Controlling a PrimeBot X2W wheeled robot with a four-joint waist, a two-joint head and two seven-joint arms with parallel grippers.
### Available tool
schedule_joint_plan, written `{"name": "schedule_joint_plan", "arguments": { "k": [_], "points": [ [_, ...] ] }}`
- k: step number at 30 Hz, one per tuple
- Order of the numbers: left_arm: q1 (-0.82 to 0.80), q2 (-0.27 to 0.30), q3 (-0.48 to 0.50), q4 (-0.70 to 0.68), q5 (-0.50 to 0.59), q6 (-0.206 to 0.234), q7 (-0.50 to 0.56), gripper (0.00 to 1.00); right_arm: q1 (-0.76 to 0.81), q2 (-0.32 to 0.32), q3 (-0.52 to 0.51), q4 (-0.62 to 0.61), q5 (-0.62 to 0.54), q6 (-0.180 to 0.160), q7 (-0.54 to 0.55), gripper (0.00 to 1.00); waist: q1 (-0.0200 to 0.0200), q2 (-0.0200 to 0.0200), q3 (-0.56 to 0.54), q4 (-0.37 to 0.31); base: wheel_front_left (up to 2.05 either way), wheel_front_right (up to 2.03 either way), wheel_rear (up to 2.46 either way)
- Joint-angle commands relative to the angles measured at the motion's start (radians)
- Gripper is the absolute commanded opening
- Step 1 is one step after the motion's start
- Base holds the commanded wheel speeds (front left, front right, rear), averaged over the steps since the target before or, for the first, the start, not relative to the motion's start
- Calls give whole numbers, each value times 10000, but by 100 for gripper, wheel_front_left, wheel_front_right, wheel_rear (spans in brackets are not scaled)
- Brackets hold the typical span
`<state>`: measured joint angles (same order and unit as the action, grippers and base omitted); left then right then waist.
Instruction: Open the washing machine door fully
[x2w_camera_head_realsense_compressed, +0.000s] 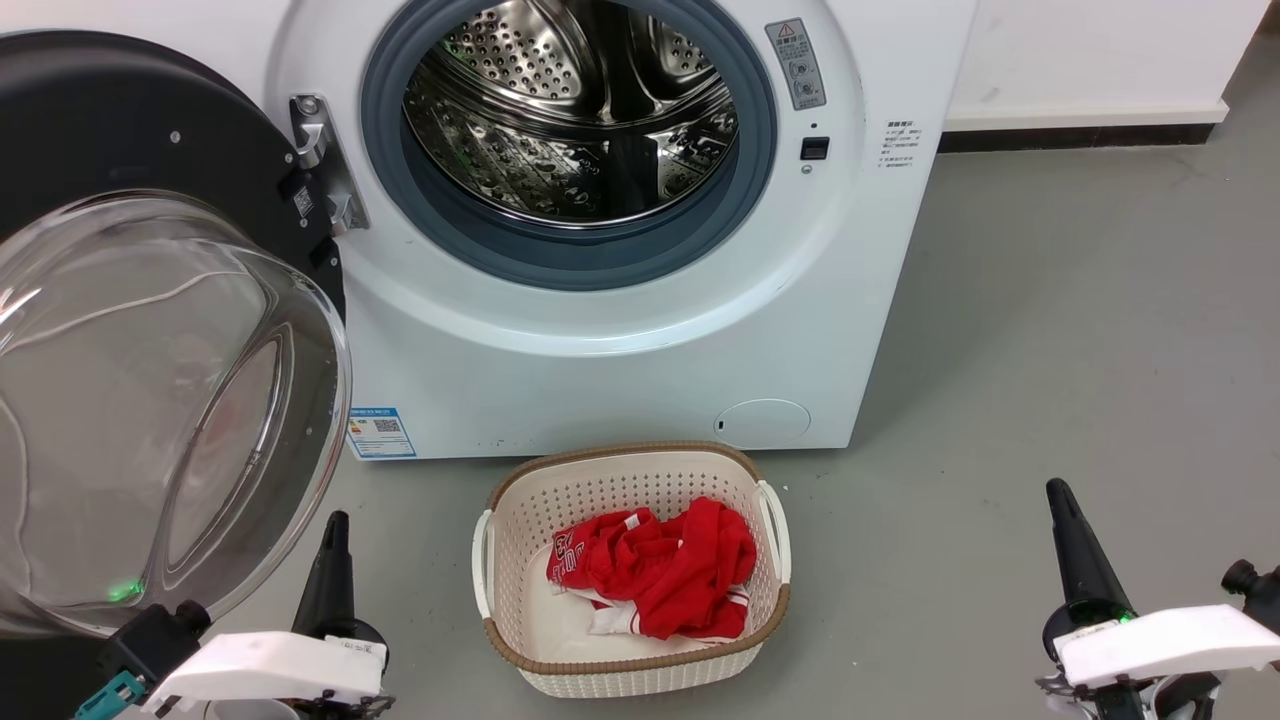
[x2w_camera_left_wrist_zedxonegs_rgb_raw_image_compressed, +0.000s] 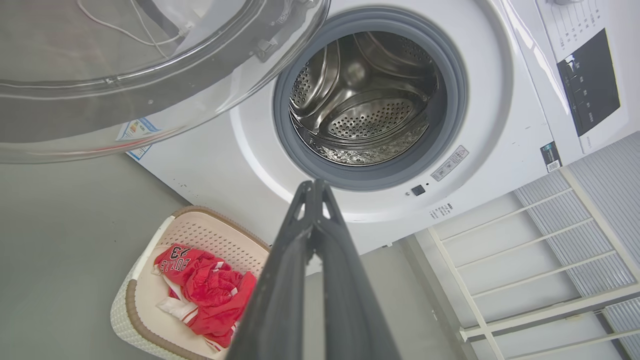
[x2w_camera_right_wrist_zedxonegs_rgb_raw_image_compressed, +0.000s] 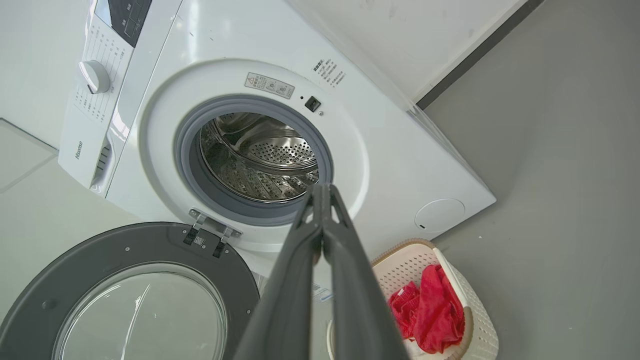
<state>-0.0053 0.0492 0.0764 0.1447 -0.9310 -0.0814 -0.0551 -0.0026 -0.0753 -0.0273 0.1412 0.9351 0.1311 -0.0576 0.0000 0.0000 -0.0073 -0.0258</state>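
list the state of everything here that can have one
washing machine door, swung wide open
drum, no laundry seen inside
round flap, closed
basket, upright, red clothes inside
left tool, shut, holding nothing
right tool, shut, holding nothing

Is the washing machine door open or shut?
Open. The washing machine door stands out to the left on its hinge, and the steel drum is uncovered.
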Motion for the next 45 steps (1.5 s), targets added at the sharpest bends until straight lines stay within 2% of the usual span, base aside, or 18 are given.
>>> {"name": "schedule_joint_plan", "arguments": {
  "k": [1, 17, 45],
  "points": [
    [-273, 22, 56, -38, -295, -95, 59, 0, -324, -77, -36, -31, 322, -2, 53, 0, 0, 0, 2, 5, 0, 0, 0],
    [-544, 21, 160, 285, -2304, -225, 573, 0, -544, -83, -155, 295, 2438, -3, 461, 0, 0, 0, 27, 67, 0, 0, 0],
    [-864, 19, 290, 689, -4777, -385, 1205, 0, -886, -48, -354, 698, 4991, -4, 1005, 0, 0, 0, 65, 160, 0, 0, 0]
  ]
}}
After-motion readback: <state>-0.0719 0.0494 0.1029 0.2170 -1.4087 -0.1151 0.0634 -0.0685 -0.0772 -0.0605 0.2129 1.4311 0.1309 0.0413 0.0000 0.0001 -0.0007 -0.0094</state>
